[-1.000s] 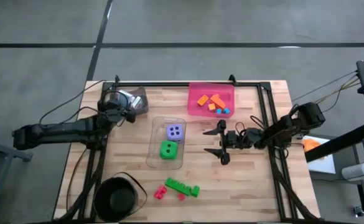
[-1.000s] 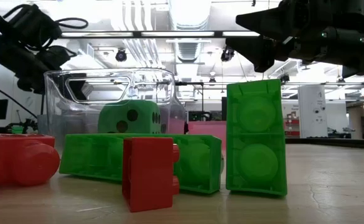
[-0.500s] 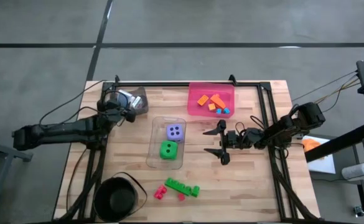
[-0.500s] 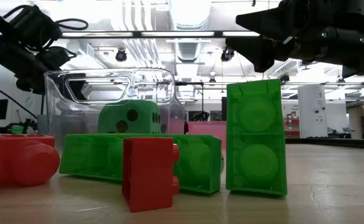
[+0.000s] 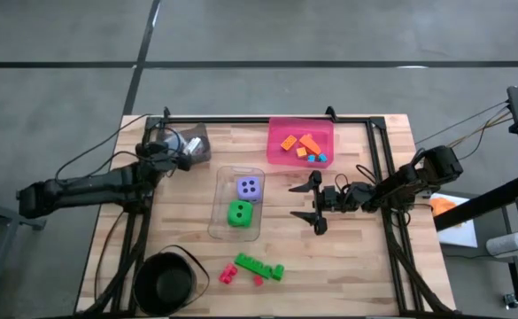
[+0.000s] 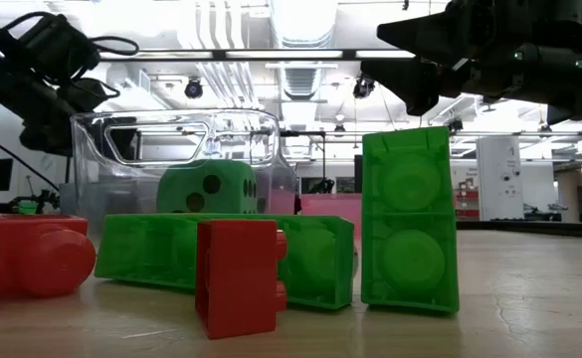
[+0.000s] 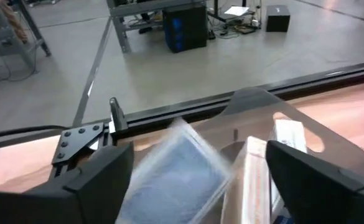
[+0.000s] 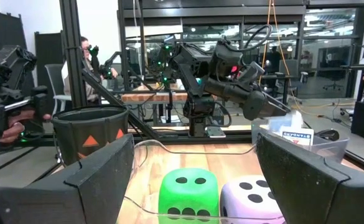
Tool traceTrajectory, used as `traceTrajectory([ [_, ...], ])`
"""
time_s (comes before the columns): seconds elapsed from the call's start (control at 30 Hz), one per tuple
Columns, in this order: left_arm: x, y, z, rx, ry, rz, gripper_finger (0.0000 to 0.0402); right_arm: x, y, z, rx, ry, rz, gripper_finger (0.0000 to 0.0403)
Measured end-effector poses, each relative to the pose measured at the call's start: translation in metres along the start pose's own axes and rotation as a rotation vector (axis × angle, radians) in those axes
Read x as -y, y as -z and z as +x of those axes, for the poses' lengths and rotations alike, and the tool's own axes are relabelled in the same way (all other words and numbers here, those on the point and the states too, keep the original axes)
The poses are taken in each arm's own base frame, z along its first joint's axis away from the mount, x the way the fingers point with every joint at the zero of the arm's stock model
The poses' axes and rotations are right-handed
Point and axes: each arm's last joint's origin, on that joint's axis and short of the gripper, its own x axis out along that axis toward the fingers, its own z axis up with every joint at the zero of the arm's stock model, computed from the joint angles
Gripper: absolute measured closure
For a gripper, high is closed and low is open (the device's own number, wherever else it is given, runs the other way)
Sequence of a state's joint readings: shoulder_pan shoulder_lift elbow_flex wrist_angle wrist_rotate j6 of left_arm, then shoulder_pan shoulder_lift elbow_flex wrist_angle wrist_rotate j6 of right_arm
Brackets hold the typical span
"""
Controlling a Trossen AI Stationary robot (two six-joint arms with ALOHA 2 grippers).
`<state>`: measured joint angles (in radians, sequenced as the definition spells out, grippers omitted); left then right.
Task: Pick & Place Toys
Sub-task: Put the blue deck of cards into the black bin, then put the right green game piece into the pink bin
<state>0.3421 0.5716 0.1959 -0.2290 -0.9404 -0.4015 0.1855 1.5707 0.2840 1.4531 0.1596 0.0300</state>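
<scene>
Gleaming clear bin point(image 5: 237, 202), rounded dotted dice point(image 5: 239, 213)

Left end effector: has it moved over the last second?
Yes. In the high view the left end effector has shifted only very slightly, still over the grey bin.

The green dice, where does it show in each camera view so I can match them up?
High view: green dice in the clear bin, below the purple dice.
Low view, behind the green bricks, seen through the bin wall.
Left wrist view: not in it.
Right wrist view, bottom centre.
Shared landmark: the clear bin.
</scene>
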Motion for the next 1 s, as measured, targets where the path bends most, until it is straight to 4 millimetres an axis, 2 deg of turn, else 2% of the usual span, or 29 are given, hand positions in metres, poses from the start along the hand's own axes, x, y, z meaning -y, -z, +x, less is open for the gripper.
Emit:
traceTrajectory([
  [0.17, 0.001, -0.001, 0.0, -0.002, 0.03, -0.004, 0.0073, 0.0, 0.0, 0.0, 0.0, 0.0, 0.0, 0.0066],
  [0.47, 0.008, -0.008, -0.001, 0.016, 0.179, 0.019, 0.0075, 0.0, 0.001, 0.0, -0.006, 0.0, -0.001, 0.0066],
  [0.87, 0.026, -0.022, -0.01, 0.034, 0.762, -0.019, 0.0075, 0.0, -0.001, 0.002, 0.006, 0.001, -0.003, 0.0066],
  [1.0, 0.027, -0.023, -0.011, 0.013, 0.813, -0.079, 0.0075, -0.001, -0.002, 0.004, 0.011, 0.002, -0.009, 0.0066],
])
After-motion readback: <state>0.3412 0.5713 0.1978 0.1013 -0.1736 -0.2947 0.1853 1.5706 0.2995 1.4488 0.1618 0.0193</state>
